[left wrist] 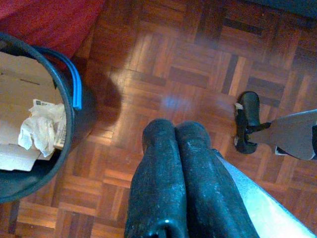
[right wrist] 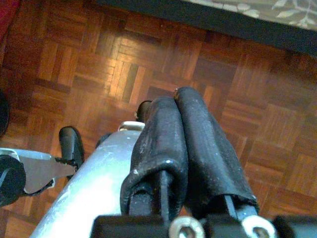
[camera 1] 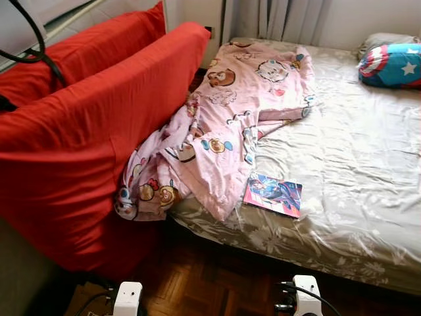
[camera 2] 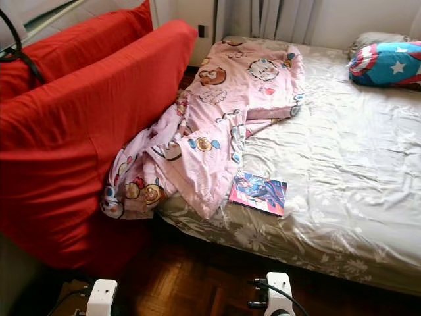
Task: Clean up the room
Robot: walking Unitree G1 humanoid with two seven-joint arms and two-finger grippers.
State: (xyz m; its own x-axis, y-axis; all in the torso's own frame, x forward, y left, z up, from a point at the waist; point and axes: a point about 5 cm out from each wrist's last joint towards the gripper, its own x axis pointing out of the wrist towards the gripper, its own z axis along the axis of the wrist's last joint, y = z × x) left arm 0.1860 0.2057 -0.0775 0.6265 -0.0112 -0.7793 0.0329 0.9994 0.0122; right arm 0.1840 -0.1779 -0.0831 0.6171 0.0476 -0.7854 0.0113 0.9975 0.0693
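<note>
Clutter on the bed is taken as the task's concern. Flat, glossy picture booklet in pink and blue (camera 1: 273,195) is seen lying on the grey floral bedsheet (camera 1: 355,164), close to the near edge of the mattress, its long axis running roughly along that edge and slightly skewed. Just beside it, touching or nearly so at one corner, a crumpled pink cartoon-print duvet (camera 1: 223,125) is draped from the head of the bed down over the near corner, against a red fabric-covered sofa back (camera 1: 99,131). A blue, red and white star-pattern cushion (camera 1: 392,64) is noted at the far end, well apart.

From the booklet outward to the tools: both arms hang low over the wooden parquet floor (left wrist: 198,74). The right gripper (right wrist: 176,106) is judged nearer, the booklet lying forward and above it; its fingers are pressed together, holding nothing. The left gripper (left wrist: 174,131) is likewise closed and empty, near a dark round waste bin with paper scraps (left wrist: 79,109).
</note>
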